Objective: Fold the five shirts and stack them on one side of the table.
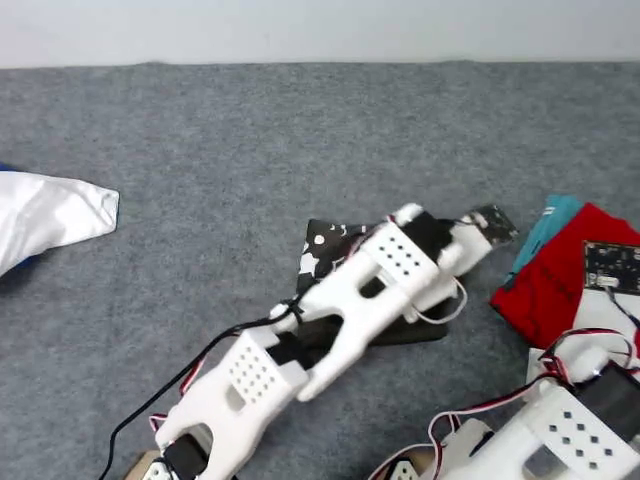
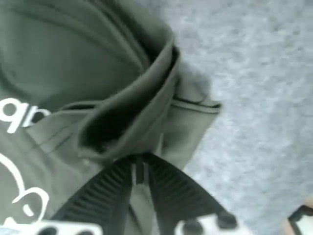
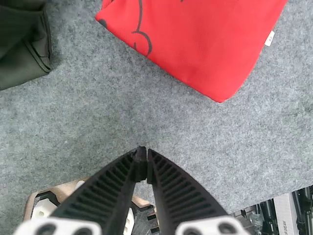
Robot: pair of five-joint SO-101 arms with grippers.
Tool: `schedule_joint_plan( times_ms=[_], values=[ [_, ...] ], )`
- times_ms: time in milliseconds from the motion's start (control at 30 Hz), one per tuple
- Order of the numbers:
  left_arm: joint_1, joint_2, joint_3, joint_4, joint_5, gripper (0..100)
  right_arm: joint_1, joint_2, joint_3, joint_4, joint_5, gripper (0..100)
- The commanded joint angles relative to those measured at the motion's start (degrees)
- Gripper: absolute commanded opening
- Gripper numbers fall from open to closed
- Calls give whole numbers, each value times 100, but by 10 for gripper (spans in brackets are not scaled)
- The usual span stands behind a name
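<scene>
A dark shirt with white print [image 2: 58, 73] lies bunched mid-table; in the high view the dark shirt [image 1: 325, 245] sits partly under the left arm [image 1: 350, 300]. My left gripper [image 2: 140, 165] is shut on a fold at its edge. A folded red shirt [image 3: 195, 39] lies at the right, over a teal shirt [image 1: 548, 228]. My right gripper [image 3: 146, 154] hangs shut and empty above bare grey felt, just short of the red shirt [image 1: 555, 285]. A white shirt [image 1: 50, 215] lies at the far left edge.
Grey felt [image 1: 250, 140] covers the whole table. The right arm [image 1: 570, 425] rests at the near right corner, its cables trailing along the front edge. A sliver of blue cloth [image 1: 8, 168] peeks out by the white shirt.
</scene>
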State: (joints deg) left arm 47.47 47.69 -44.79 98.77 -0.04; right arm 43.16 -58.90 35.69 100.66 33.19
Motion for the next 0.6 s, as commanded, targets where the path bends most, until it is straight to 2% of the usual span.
schedule_joint_plan(
  times_ms=[0,100,200,567],
  values=[
    [334,-114,-189,158,114,5,84,-66,-79,215,53,11],
    [475,-132,-251,167,114,5,84,-66,-79,215,53,11],
    [325,-343,-295,167,114,5,84,-66,-79,215,70,11],
    [-1363,-677,-303,132,-185,5,66,-66,-70,207,53,11]
  ],
)
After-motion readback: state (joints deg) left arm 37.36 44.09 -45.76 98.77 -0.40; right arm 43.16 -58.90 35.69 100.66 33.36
